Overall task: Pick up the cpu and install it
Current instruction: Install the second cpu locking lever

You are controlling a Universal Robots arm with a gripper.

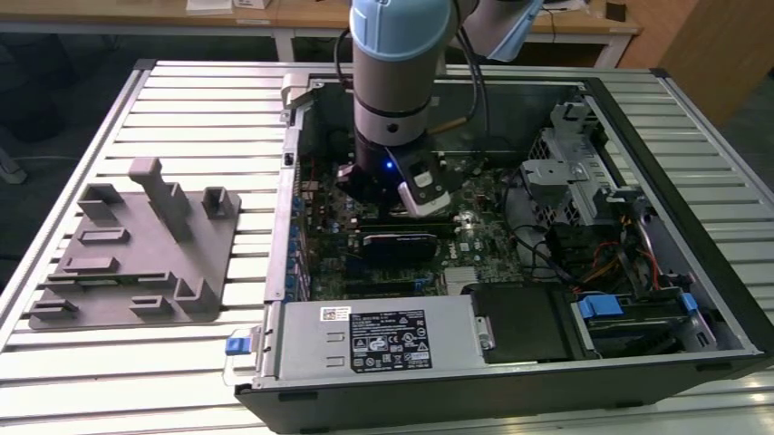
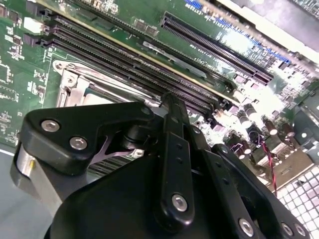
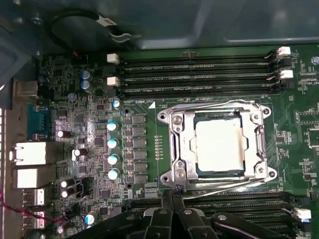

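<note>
Inside the case (image 1: 677, 272), the cpu (image 3: 219, 147) already sits in the socket (image 3: 175, 149), its frame unlatched as far as I can judge. At 7 to 8 o'clock from it, the end effector (image 3: 172, 196) is pinched closed, holding nothing.

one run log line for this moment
tool: shut, empty, beside socket | shiny silver square cpu: seated in metal-framed socket | open computer case
</note>
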